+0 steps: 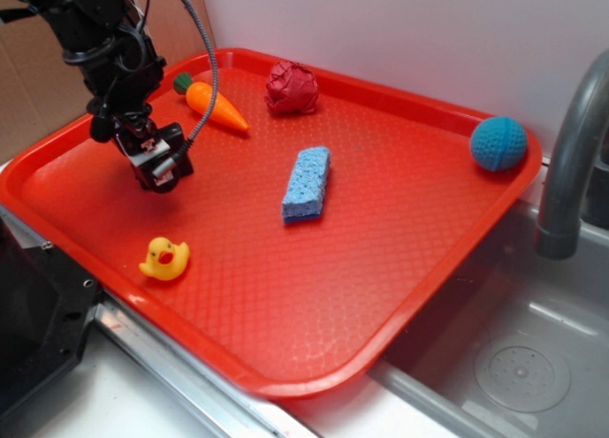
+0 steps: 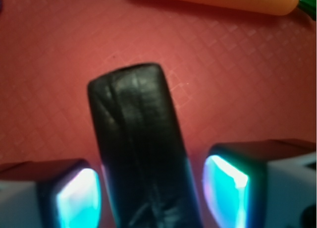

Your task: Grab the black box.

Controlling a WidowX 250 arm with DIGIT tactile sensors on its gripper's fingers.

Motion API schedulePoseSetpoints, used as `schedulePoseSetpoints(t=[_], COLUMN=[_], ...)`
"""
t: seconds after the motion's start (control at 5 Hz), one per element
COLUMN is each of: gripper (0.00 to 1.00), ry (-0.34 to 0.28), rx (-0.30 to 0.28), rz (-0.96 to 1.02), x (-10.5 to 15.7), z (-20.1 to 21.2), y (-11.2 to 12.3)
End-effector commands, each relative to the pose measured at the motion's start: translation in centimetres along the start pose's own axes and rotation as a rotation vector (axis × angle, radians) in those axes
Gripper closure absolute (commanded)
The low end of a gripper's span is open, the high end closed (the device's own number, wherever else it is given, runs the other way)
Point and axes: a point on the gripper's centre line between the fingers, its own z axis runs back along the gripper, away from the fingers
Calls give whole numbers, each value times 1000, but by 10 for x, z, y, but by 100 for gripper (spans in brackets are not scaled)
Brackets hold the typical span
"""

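Pincer (image 2: 151,193) is open, straddling the black box (image 2: 141,148) low in the wrist frame, gaps both sides; next up, just squeeze shut and lift

Even, bright light filled the exterior view, with faint glare on the red tray (image 1: 400,257) and soft shadows beside the blue sponge (image 1: 306,184). The wrist view was dimmer and blurred: the carrot (image 2: 233,0) above the black box (image 2: 141,148) lay out of focus, while the fingertips (image 2: 79,198) flanking the box glowed cyan.
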Motion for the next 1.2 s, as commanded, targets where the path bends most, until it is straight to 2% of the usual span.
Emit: schedulePoseSetpoints(t=[0.0, 0.2, 0.4, 0.6, 1.0], gripper=[100, 100, 100, 100, 100], ry=[-25, -73, -130, -64, -31], rx=[26, 48, 88, 118, 5], rz=[-3, -6, -9, -5, 99], x=[7, 6, 3, 13, 12], z=[12, 43, 93, 132, 171], y=[0, -9, -26, -32, -39])
